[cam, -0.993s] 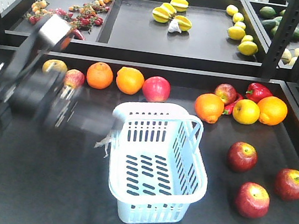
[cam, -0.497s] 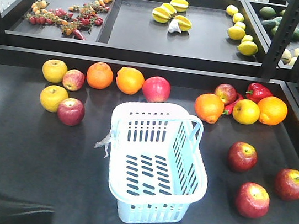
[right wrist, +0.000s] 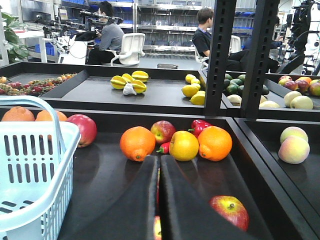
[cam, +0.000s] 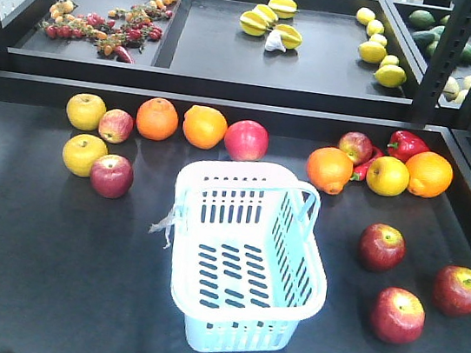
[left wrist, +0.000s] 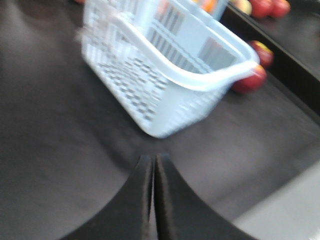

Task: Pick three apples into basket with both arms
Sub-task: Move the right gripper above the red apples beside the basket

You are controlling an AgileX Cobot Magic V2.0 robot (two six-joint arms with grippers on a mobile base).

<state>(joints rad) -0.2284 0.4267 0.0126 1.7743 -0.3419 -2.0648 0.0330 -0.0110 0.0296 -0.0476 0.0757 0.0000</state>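
The basket (cam: 295, 238) has bare tabletop (cam: 48, 264) around every edge but the back, which is right by the row of fruit.

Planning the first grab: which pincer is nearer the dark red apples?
Right. The right pincer sits just short of the apples; the left pincer has the basket between.

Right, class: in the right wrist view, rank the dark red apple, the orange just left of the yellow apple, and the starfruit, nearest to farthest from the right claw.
1. The dark red apple, low and to the right of the right claw.
2. The orange, ahead and slightly left.
3. The starfruit, on the back shelf, farthest.
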